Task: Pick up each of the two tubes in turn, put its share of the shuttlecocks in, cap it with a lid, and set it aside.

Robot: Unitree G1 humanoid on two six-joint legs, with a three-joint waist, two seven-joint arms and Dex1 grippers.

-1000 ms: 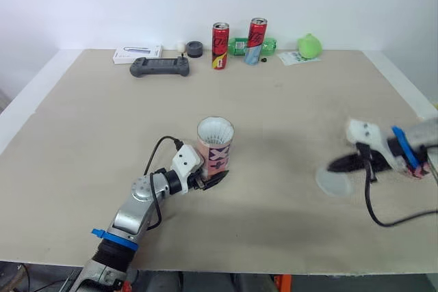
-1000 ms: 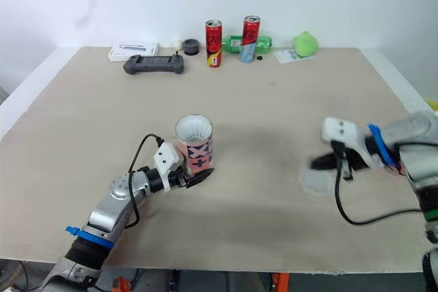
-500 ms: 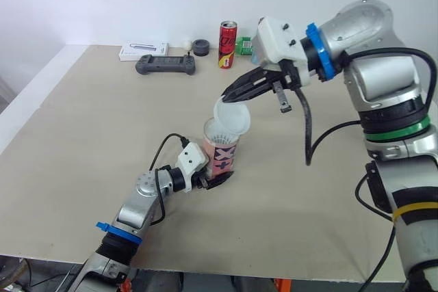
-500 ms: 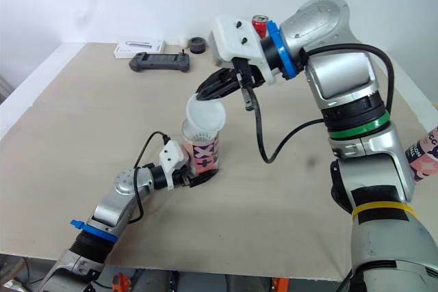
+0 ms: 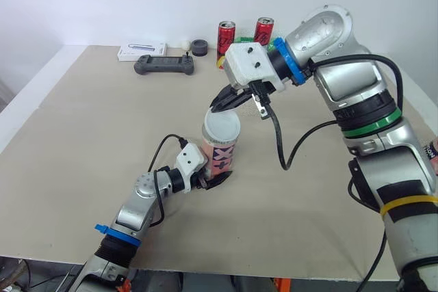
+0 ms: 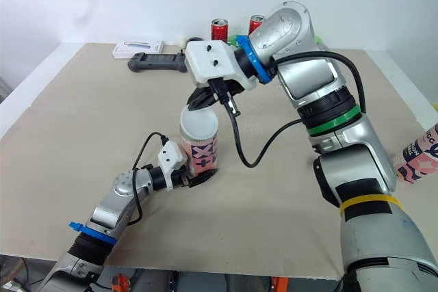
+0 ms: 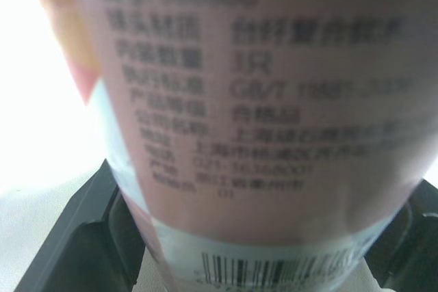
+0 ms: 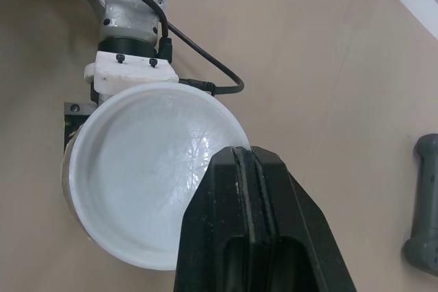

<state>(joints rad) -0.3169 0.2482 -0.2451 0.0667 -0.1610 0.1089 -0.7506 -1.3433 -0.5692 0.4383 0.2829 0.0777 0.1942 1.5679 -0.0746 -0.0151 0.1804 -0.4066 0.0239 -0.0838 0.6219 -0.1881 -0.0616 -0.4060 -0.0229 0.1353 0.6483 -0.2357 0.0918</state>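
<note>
The left tool [image 5: 219, 178] clamps the pink shuttlecock tube [image 5: 221, 154] low down, upright on the table [image 5: 82, 121]. The right tool [image 5: 220, 105] pinches the rim of the white lid [image 5: 222, 126] at the tube's mouth. Pressed down off-centre, the lid could cock on the rim or tip the tube.

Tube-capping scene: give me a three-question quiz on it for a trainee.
1. True or false: the left pincer grips the tube near its base.
2. What does the right pincer hold? A a spoon; B the lid; C nothing.
3. How many red cans stand at the far edge of the table?
Key: 1 true; 2 B; 3 two.
</note>
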